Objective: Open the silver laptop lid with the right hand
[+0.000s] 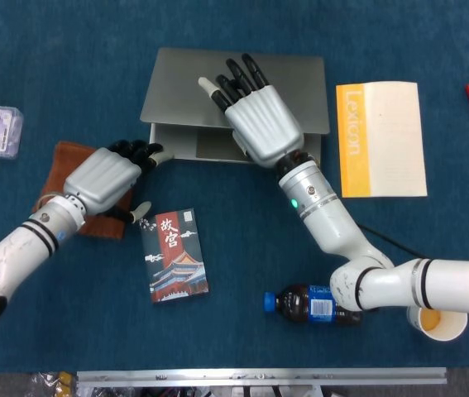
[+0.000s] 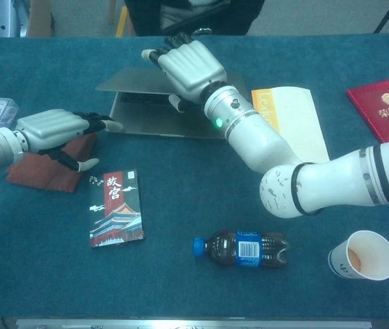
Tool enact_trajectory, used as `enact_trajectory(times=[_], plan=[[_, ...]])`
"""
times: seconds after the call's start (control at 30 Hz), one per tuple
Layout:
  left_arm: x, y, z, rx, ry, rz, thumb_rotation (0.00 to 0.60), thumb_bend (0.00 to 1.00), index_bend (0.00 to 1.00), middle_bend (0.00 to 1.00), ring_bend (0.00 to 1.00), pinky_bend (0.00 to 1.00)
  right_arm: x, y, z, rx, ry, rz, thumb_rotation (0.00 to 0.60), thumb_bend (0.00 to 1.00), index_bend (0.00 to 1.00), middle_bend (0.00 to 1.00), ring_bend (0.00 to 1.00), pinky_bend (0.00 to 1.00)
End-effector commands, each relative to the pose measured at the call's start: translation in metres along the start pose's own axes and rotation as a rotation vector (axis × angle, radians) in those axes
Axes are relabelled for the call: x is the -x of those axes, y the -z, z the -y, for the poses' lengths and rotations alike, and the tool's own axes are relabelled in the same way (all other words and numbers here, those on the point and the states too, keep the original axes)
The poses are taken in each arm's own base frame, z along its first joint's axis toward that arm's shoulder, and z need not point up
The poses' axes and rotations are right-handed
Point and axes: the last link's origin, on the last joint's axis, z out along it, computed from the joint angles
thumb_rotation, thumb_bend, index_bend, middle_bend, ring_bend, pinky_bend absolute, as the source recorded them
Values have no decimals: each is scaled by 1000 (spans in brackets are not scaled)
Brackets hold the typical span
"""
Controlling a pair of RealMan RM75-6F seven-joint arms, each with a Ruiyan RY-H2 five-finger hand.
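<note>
Silver laptop: sitting at the far middle of the blue counter, its lid showing a slight gap above the base at the front.
Right robot hand: I am laying it flat over the lid with the thumb hooking under the front lip, gripping so the lid can be levered up.
Left robot hand: I am reaching over the brown cloth, fingers apart and holding nothing, fingertips at the base's left corner, probably to steady it.
</note>
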Motion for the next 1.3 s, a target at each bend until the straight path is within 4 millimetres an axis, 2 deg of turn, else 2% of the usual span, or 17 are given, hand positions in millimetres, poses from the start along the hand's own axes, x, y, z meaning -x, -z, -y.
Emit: enact_trajectory(times=[0.03, 0.4, 0.8, 1.3], plan=[[2, -6, 0, -9, -5, 14, 369, 409, 41, 38, 36, 94, -1, 0, 0, -1, 1, -2, 600, 360, 125, 195, 0, 33], [9, -9, -2, -16, -9, 31, 369, 408, 41, 39, 36, 94, -7, -5, -11, 19, 14, -19, 600, 360, 125, 194, 0, 33], [10, -8, -3, -16, -15, 37, 373, 409, 41, 39, 37, 94, -22, -19, -39, 84, 23, -59, 600, 360, 125, 195, 0, 33], [7, -7, -4, -21, -14, 35, 368, 409, 41, 39, 36, 94, -46, -48, -92, 229, 48, -118, 600, 360, 125, 194, 0, 33]])
